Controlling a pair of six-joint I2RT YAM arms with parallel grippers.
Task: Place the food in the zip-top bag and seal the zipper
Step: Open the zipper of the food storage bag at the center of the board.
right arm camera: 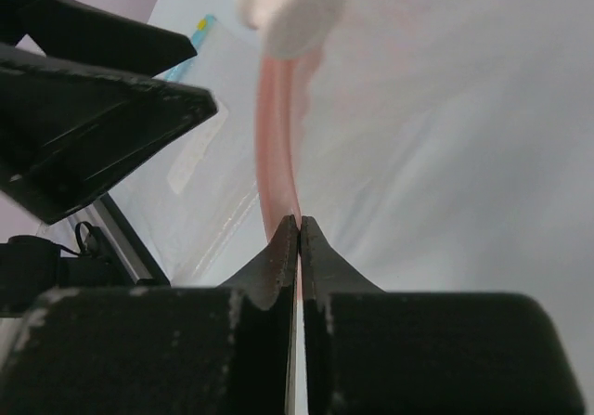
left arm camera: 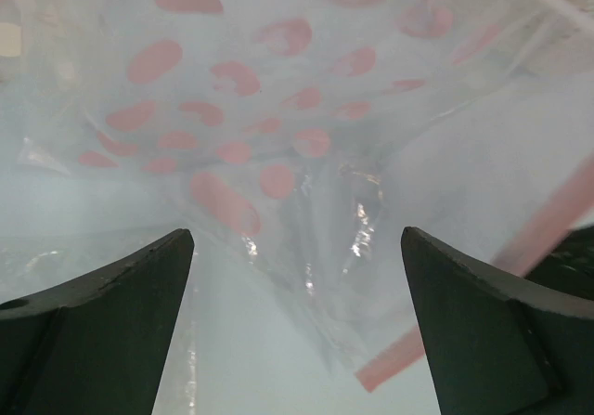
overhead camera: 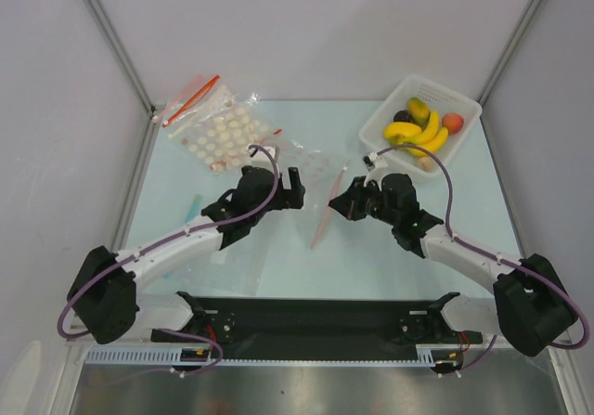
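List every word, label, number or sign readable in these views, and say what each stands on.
No readable text in any view.
zip-top bag: only pink dots, no print.
zipper: plain pink strip, no lettering.
disc bag: no legible label.
basket: no markings visible.

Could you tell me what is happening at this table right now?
The right gripper is pinched shut on the zipper of the zip-top bag. The left gripper is open, facing the bag's dotted body. The food sits in the white basket, so nothing appears to be bagged yet.
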